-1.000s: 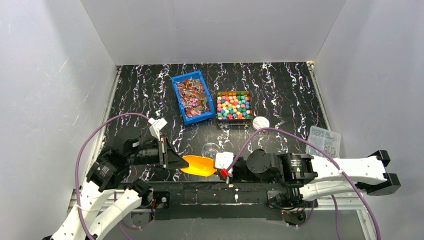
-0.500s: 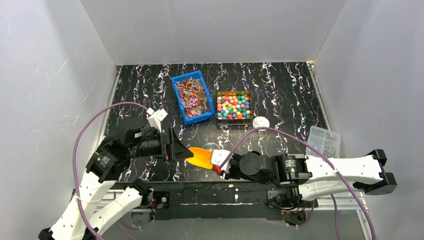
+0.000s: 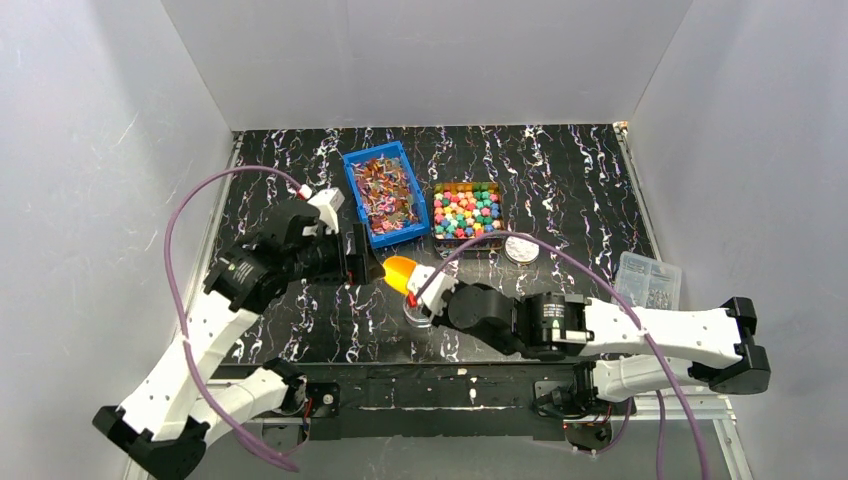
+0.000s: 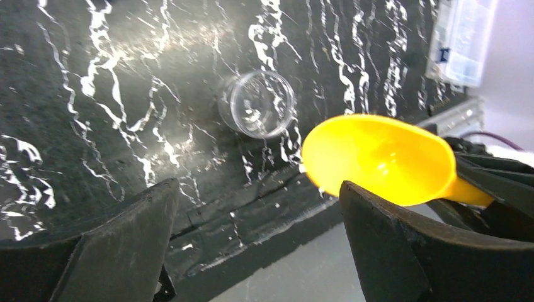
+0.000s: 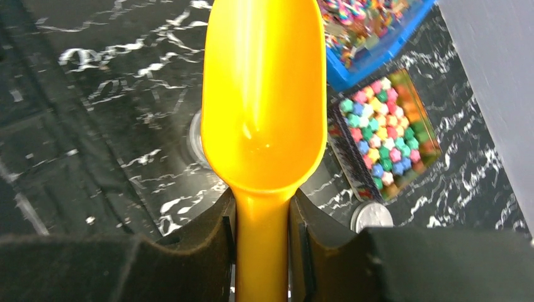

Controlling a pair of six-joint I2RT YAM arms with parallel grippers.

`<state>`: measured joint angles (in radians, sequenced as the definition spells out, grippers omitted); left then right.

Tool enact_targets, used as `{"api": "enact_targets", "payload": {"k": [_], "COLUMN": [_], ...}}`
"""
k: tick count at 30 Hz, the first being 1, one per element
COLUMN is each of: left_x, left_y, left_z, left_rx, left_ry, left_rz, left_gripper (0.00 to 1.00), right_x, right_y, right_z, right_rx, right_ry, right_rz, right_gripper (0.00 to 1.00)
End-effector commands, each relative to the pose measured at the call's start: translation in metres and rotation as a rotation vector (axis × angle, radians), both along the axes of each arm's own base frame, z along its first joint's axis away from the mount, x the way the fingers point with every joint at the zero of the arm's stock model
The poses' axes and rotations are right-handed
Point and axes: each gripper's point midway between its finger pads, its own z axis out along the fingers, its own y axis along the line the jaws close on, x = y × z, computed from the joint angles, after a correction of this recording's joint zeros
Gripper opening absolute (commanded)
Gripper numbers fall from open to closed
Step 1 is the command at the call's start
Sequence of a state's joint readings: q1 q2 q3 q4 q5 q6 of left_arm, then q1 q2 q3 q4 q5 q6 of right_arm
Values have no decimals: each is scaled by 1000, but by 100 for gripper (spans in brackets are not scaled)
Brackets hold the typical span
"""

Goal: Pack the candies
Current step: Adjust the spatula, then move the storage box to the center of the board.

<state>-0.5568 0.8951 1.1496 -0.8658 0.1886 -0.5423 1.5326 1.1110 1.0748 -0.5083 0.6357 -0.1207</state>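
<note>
The candies [image 3: 467, 212] are small knobbly sweets in pink, yellow, green and blue, filling a clear square tray; the right wrist view has them [image 5: 384, 141] to the right of the scoop. My right gripper [image 3: 415, 286] [image 5: 262, 201] is shut on the handle of a yellow scoop [image 3: 399, 272] [image 5: 264, 94], whose bowl is empty and points toward my left gripper. My left gripper [image 3: 362, 258] [image 4: 255, 189] stands open just left of the scoop's bowl [image 4: 378, 157], holding nothing.
A blue bin [image 3: 385, 192] of mixed wrapped sweets stands left of the tray. A small clear cup [image 4: 258, 104] [image 3: 419, 312] sits on the table under the scoop. A round silver lid [image 3: 520, 249] lies near the tray, and a clear packet [image 3: 648, 282] at the right edge.
My left gripper has gone from shut to open and moved away from the near edge. The right arm has carried the scoop forward toward the bins, over the cup.
</note>
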Motion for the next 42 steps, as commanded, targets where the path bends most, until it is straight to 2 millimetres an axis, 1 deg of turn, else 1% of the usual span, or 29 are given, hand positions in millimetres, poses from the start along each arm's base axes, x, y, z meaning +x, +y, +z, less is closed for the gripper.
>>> {"api": "enact_targets", "payload": {"k": [1,6,9,11,14,17,19,20,22,23,28,35,38,42], "left_x": [40,78,103,120,144,168,183,192,204,211,235,255,263,272], "left_y": [15,14,16,20,20,22,24,26,29,31,35,38,38,39], "left_z": [8,8,4,-3,-11,-18,-25,-32,-39,-42,-64,-91,-99,-104], "left_rx": [99,63,15,7,-46,-82,-101,-107,-123,-127,-119,-97,-92,-74], "left_ry": [-101,-78,-54,-39,-13,16,41,65,92,103,157,205,223,239], "left_rz": [90,121,147,175,186,197,207,220,239,253,268,294,294,290], "left_gripper": [98,98,93,91,87,85,81,78,72,70,60,58,56,53], "right_x": [34,59,69,74,81,89,92,95,97,98,104,109,110,111], "right_y": [-8,-13,-14,-13,-15,-16,-17,-17,-17,-16,-15,-13,-12,-8], "right_z": [19,12,6,1,-7,-11,-11,-11,-10,-9,-14,-22,-28,-33], "right_rx": [51,69,75,75,63,68,74,78,86,90,92,102,95,105], "right_ry": [25,83,117,143,154,164,175,180,186,187,198,230,241,270], "right_rz": [-140,-202,-220,-227,-251,-267,-272,-275,-276,-277,-295,-295,-294,-296], "right_gripper": [1,1,1,1,1,1,1,1,1,1,1,1,1,1]}}
